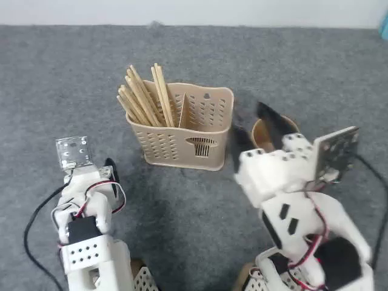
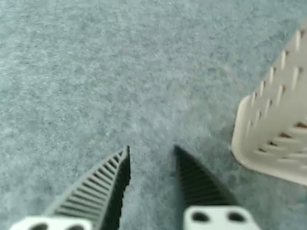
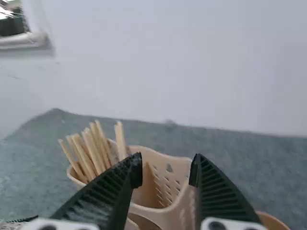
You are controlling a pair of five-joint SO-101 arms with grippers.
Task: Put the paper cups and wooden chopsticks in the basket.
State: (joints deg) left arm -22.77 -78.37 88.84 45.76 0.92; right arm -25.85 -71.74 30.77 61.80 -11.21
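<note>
We see the wooden chopsticks (image 1: 142, 97) standing in the basket (image 1: 200, 136), a paper cup (image 1: 262, 139) just beside it below our right tool (image 3: 165, 168), our left tool (image 2: 151, 152) near its other side, both tools' jaws apart.

The basket (image 1: 182, 144) is coloured beige and patterned with rows of slots. The chopsticks (image 1: 143, 100) are seen in pale tan, the cup (image 1: 260, 136) in brown. The surface (image 1: 194, 218) is covered in flecked grey. The left claw (image 2: 151, 155) and right claw (image 3: 165, 167) are finished in ribbed black.

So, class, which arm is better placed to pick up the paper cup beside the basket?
Right, probably. The right gripper hangs open just by the paper cup, while the left gripper sits on the other side of the basket, over bare carpet.
</note>
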